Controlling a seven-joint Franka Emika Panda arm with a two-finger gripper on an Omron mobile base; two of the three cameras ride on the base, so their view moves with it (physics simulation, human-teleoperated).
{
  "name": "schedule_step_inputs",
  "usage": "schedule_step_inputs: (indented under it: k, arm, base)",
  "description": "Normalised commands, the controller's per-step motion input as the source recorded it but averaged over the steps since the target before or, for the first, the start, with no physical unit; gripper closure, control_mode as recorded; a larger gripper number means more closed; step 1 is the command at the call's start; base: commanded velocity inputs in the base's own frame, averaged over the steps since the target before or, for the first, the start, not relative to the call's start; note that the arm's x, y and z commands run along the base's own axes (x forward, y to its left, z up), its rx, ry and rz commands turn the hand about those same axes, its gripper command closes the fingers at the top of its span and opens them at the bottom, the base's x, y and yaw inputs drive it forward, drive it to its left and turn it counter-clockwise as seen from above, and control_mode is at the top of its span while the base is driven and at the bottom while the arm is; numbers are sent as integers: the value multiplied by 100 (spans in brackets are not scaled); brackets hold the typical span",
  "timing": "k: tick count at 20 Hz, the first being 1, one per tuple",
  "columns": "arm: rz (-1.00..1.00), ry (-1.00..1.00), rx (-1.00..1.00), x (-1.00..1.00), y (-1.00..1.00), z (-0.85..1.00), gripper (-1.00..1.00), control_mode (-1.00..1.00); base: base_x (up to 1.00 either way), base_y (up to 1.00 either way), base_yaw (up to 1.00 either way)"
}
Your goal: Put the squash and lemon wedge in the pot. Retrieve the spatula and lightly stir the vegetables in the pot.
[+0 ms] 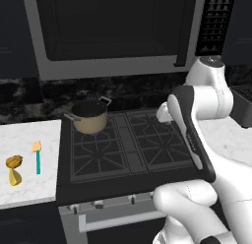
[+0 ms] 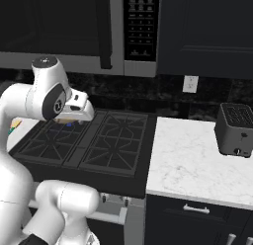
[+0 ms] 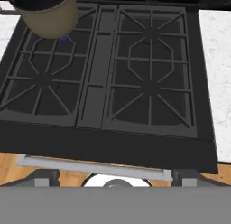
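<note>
Right now my jaws stand released with nothing between them, and the hand camera looks down over the stove (image 3: 113,78), well above its grates. From that camera the pot (image 3: 47,13) sits at eleven o'clock, on the rear left burner. In the left base view I see the pot (image 1: 89,117) on that same burner, and at eight o'clock from it, on the white counter (image 1: 29,189) left of the stove, lie the spatula (image 1: 37,157), the squash (image 1: 14,162) and the lemon wedge (image 1: 15,178), the wedge just beside the squash at six o'clock. A toaster (image 2: 235,129) stands on the right counter.
</note>
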Motion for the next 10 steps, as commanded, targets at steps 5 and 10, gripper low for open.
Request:
schedule_step_inputs:
  k: [5,10]
  arm:
    - [0,-13,0,-25,4,4,-100,-100]
    - [0,-3,0,0,9,10,-100,-100]
  base:
    - [0,0,0]
    - [0,0,0]
